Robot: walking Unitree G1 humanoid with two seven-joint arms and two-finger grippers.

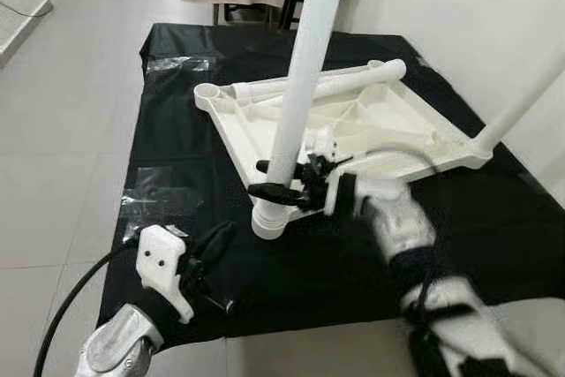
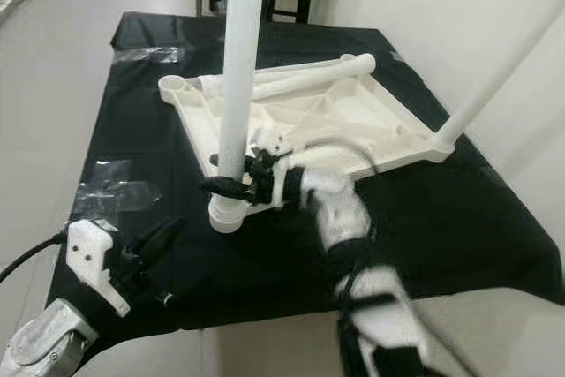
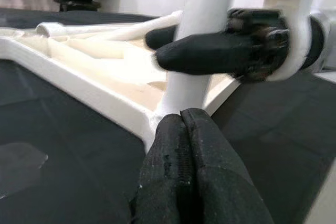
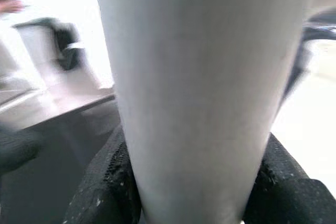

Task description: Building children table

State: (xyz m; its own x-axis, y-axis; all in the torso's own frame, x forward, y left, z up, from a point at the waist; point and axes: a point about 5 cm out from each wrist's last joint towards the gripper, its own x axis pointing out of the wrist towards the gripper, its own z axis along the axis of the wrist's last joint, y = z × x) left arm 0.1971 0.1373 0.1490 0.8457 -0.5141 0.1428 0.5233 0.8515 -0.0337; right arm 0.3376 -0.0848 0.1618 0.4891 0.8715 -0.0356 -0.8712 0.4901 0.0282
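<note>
- our left end effector [image 1: 216,240] hovers low, fingers pressed together, over the black-draped surface [image 1: 168,130] near its front edge.
- our right end effector [image 1: 281,178] clamps the smooth white leg tube [image 1: 305,68] seated in the near corner socket.
- beyond, the ribbed white tabletop [image 1: 371,116] lies upside down; bare cloth lies to its left.

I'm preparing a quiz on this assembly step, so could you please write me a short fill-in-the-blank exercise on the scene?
1. The right gripper is shut on the upright white ____.
2. The upturned tabletop lies on a ____ cloth.
3. The left gripper has its fingers ____.
4. One loose leg lies ____ in the tabletop.

Missing words: leg; black; shut; flat
</note>
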